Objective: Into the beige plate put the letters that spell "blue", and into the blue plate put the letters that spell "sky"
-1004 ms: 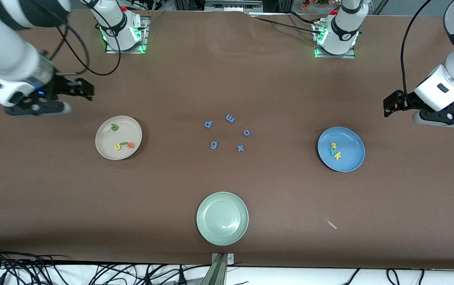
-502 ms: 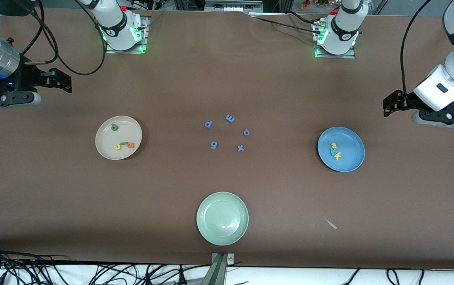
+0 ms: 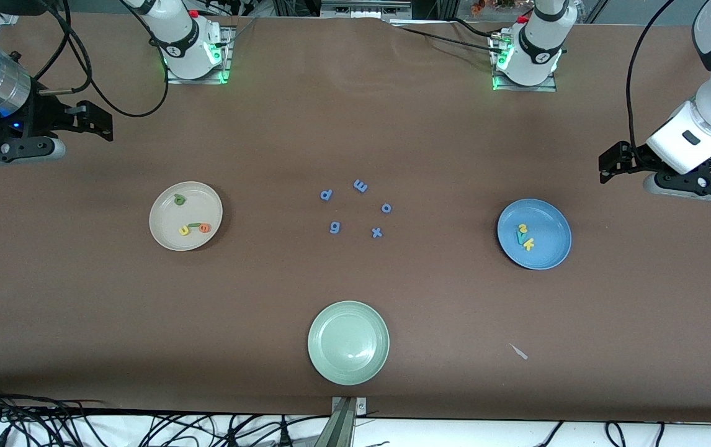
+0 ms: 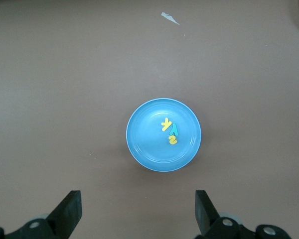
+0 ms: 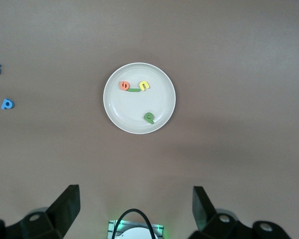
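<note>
Nearest the front camera sits the pale green plate (image 3: 348, 342), with nothing in it. Farther off, the beige plate (image 3: 169, 233) holds b, l, u, e (image 3: 205, 228); the blue plate (image 3: 548, 248) holds s, k, y (image 3: 525, 237). My left tool (image 3: 607, 166) and right tool (image 3: 98, 121) hang open, empty, at the worktop's (image 3: 442, 136) ends. Sorting looks unfinished; five blue letters still lie loose mid-table.

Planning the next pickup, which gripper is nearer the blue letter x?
Roughly even, perhaps the left. The left gripper hangs near the blue plate; the right gripper is up past the beige plate. The x lies between.
</note>
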You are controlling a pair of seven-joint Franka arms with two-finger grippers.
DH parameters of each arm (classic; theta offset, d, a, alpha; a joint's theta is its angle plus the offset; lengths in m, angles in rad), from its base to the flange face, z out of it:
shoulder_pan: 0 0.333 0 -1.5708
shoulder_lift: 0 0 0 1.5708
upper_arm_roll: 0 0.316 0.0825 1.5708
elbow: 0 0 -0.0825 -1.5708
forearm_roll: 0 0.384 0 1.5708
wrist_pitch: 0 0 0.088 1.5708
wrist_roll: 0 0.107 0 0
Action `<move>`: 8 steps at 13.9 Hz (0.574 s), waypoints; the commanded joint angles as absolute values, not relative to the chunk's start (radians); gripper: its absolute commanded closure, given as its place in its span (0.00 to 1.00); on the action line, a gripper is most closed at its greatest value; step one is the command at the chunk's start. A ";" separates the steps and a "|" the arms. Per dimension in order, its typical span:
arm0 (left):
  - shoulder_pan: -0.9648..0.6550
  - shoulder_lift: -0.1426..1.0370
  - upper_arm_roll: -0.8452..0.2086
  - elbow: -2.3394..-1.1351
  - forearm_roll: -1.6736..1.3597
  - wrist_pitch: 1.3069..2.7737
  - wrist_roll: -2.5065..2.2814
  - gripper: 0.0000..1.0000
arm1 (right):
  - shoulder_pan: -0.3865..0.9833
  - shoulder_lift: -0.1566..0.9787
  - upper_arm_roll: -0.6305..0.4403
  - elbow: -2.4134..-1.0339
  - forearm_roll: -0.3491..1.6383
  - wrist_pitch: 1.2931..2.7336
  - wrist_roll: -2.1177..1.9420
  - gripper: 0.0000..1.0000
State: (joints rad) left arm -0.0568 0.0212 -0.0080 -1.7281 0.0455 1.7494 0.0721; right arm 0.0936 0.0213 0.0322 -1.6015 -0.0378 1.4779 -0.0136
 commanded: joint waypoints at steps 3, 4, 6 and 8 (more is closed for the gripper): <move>-0.058 0.031 -0.014 -1.707 0.072 1.747 0.080 0.00 | 0.094 0.037 0.020 -1.551 -0.021 1.450 -0.024 0.00; -0.060 0.031 -0.014 -1.706 0.072 1.747 0.080 0.00 | 0.097 0.038 0.023 -1.548 -0.029 1.451 -0.023 0.00; -0.058 0.031 -0.014 -1.706 0.072 1.747 0.078 0.00 | 0.103 0.037 0.025 -1.536 -0.037 1.453 -0.018 0.00; -0.060 0.031 -0.018 -1.707 0.081 1.747 0.077 0.00 | 0.092 0.041 0.020 -1.529 -0.026 1.462 -0.008 0.00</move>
